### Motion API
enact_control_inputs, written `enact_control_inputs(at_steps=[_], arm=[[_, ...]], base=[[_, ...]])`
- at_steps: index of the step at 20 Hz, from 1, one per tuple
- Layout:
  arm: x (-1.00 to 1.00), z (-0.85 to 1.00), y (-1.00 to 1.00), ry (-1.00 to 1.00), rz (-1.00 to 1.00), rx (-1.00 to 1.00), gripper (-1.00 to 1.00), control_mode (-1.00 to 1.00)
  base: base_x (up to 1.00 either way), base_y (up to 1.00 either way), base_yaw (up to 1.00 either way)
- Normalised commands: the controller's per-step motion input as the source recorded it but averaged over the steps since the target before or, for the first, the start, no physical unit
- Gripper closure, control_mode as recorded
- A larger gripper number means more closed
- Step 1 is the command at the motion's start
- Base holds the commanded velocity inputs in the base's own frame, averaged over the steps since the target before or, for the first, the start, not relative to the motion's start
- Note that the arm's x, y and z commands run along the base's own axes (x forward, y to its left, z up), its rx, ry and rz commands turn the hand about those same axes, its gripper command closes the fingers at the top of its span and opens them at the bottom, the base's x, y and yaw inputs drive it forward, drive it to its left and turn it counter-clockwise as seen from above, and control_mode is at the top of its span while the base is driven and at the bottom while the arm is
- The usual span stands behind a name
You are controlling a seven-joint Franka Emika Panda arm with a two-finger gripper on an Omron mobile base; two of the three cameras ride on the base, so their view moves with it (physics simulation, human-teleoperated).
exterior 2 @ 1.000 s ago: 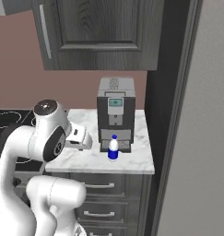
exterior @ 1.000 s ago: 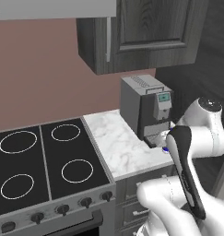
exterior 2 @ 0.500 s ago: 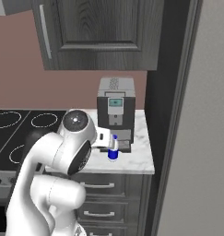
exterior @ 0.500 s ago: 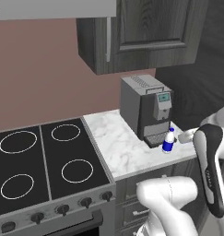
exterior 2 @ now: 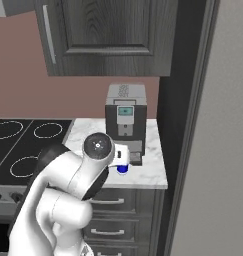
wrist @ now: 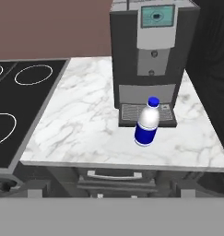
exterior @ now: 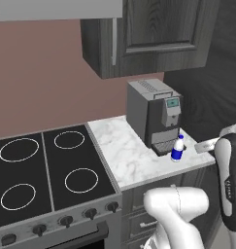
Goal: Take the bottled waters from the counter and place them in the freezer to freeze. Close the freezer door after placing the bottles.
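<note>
One bottled water (wrist: 147, 122), clear with a blue cap and a dark blue lower band, stands upright on the white marble counter (wrist: 85, 124), just in front of the coffee machine's drip tray. The left base view shows the same bottle (exterior: 177, 148) near the counter's right end. My gripper (exterior: 201, 146) hovers in front of the counter's front edge, a short way from the bottle, open and holding nothing. In the right base view my arm covers most of the bottle (exterior 2: 123, 169). A tall light-grey face (exterior 2: 223, 130) rises right of the counter; I cannot tell whether it is the freezer door, as no handle shows on it.
A grey coffee machine (exterior: 153, 116) stands at the back of the counter, under dark wall cabinets (exterior: 153, 34). The black four-ring stove (exterior: 46, 168) lies to the left. A dark tall panel (exterior 2: 185, 125) bounds the counter on the right. Dark drawers (wrist: 113, 182) sit below.
My arm has swung to the right: the hand passed in front of the bottle and now hangs in front of the counter's front edge. The bottle has not moved. The gripper stays open.
</note>
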Motion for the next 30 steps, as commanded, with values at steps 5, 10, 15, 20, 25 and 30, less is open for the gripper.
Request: enact_control_inputs(at_steps=[5,10,15,20,25,30], arm=[[0.0,-0.58,-0.16,-0.19,0.0,0.12,-1.0,-1.0],[0.0,-0.76,-0.09,-0.07,0.0,0.09,-1.0,-1.0],[0.0,-0.54,-0.02,-0.19,0.0,0.02,-1.0,-1.0],[0.0,-0.43,0.0,-0.3,0.0,0.01,-1.0,-1.0],[0.0,-0.17,0.0,-0.29,0.01,0.0,-1.0,-1.0],[0.1,-0.06,0.0,-0.09,0.0,0.0,-1.0,-1.0]], base=[[0.0,0.0,0.0],[0.0,0.0,0.0],[0.0,0.0,0.0],[0.0,0.0,0.0],[0.0,0.0,0.0],[0.0,0.0,0.0]])
